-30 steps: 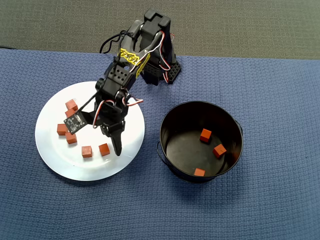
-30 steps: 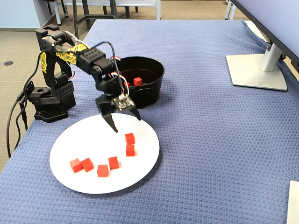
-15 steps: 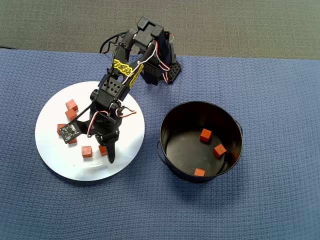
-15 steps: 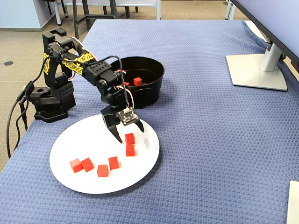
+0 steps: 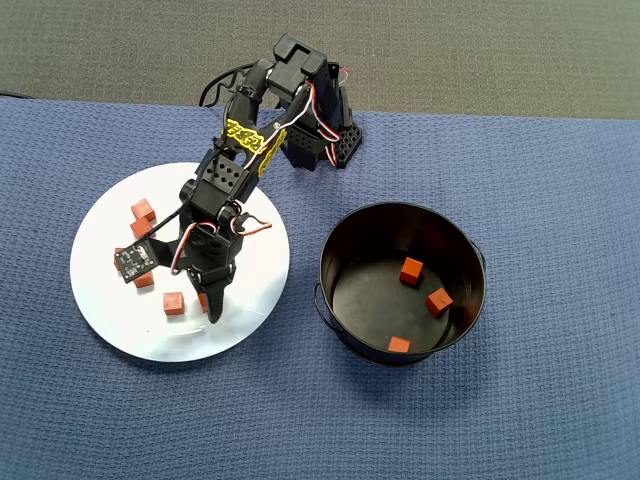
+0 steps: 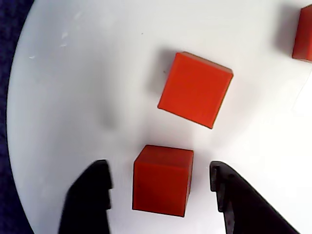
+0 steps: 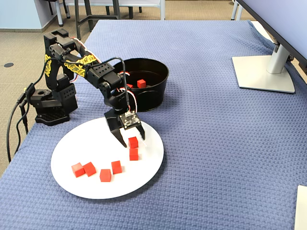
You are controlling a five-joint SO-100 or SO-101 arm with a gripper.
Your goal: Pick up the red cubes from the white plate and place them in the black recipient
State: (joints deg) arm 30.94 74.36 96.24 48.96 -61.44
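Observation:
My gripper (image 6: 160,168) is open and low over the white plate (image 7: 86,143), its black fingers (image 6: 92,195) standing either side of one red cube (image 6: 162,179) with a gap on each side. A second cube (image 6: 196,89) lies just beyond it, and a third (image 6: 303,34) shows at the edge. In the fixed view the gripper (image 7: 132,140) straddles the cube (image 7: 133,142) near the plate's right part, and several more cubes (image 7: 105,175) lie toward the front. The black recipient (image 5: 345,240) stands to the right of the plate (image 5: 100,300) and holds three cubes (image 5: 411,270).
The arm's base (image 7: 48,103) stands at the table's left edge in the fixed view. A monitor stand (image 7: 264,72) sits at the far right. Blue cloth (image 5: 540,400) covers the table, and grey floor (image 5: 500,50) lies beyond its far edge.
The gripper has come down and forward over the plate, from just short of the cube near its right part to around that cube. Its fingers remain open; no cube has moved.

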